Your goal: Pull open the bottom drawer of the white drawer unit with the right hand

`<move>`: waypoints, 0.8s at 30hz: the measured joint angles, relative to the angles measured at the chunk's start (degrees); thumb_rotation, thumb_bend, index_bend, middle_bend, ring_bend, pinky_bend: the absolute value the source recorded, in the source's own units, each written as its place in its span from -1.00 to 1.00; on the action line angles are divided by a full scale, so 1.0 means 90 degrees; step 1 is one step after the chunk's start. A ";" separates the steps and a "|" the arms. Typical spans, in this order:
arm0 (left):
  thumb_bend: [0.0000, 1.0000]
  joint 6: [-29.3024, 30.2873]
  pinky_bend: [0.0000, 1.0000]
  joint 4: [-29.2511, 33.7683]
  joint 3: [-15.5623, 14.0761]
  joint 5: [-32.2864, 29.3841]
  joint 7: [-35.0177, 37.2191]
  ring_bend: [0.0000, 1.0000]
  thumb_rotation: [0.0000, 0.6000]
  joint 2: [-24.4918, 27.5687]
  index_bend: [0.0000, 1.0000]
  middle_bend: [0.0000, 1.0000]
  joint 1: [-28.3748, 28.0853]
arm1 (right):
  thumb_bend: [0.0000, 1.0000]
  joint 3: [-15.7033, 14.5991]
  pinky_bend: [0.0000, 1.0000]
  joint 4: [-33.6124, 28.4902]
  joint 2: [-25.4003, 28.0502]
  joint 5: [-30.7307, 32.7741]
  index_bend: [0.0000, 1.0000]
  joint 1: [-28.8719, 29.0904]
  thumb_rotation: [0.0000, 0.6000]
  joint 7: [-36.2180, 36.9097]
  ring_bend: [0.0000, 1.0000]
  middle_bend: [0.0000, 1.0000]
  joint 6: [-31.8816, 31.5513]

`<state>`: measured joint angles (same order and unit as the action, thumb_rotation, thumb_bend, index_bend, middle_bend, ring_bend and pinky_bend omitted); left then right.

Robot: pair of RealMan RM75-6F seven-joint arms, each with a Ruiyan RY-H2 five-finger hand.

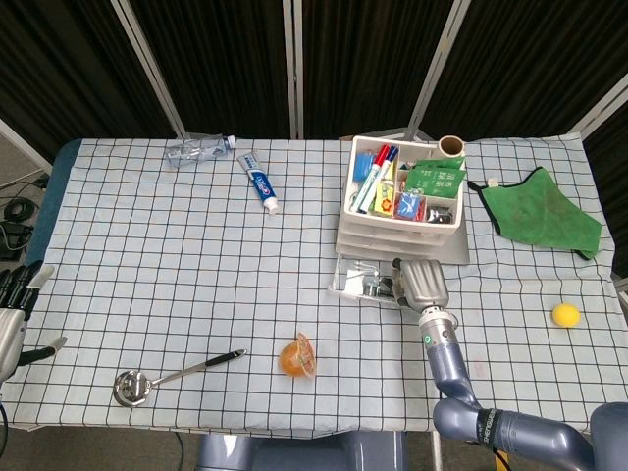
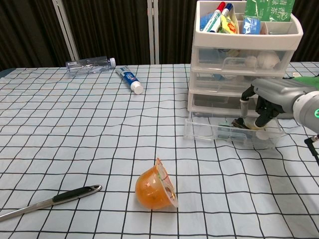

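The white drawer unit [image 1: 400, 211] [image 2: 242, 64] stands at the back right, with markers and packets in its top tray. Its clear bottom drawer [image 1: 365, 278] [image 2: 230, 131] is pulled out toward me and shows small items inside. My right hand [image 1: 423, 282] [image 2: 262, 105] is over the drawer's right end. Its curled fingers reach down into the drawer just behind the front wall. My left hand [image 1: 12, 312] hangs off the table's left edge, fingers apart and holding nothing.
An orange jelly cup [image 1: 297, 355] [image 2: 155, 185] lies on its side near the front. A metal ladle [image 1: 172, 375] is at front left. Toothpaste [image 1: 259, 183] and a clear bottle [image 1: 200, 149] lie at the back; a green cloth [image 1: 538, 211] and yellow ball [image 1: 565, 314] at right.
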<state>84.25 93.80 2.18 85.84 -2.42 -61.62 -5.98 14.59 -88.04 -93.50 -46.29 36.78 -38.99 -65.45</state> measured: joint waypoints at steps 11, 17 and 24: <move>-0.89 0.0019 -1.00 0.0059 -0.0023 0.0041 -0.0048 -1.00 1.00 0.0012 -1.00 -1.00 0.0010 | -0.28 -0.0209 0.77 0.0002 0.0104 -0.0125 -0.28 -0.0002 1.00 0.0076 1.00 1.00 0.0000; -0.89 -0.0019 -1.00 0.0066 -0.0031 0.0038 -0.0060 -1.00 1.00 0.0015 -1.00 -1.00 -0.0004 | -0.28 -0.0245 0.77 0.0008 0.0117 -0.0157 -0.20 0.0008 1.00 0.0107 1.00 1.00 -0.0024; -0.89 -0.0039 -1.00 0.0063 -0.0033 0.0034 -0.0048 -1.00 1.00 0.0018 -1.00 -1.00 -0.0012 | -0.29 -0.0238 0.77 0.0208 0.0044 -0.0161 -0.11 0.0016 1.00 0.0249 1.00 1.00 -0.0011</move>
<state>83.90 94.37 1.89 86.14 -2.85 -61.46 -6.09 12.45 -86.17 -93.11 -47.74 36.92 -36.75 -65.56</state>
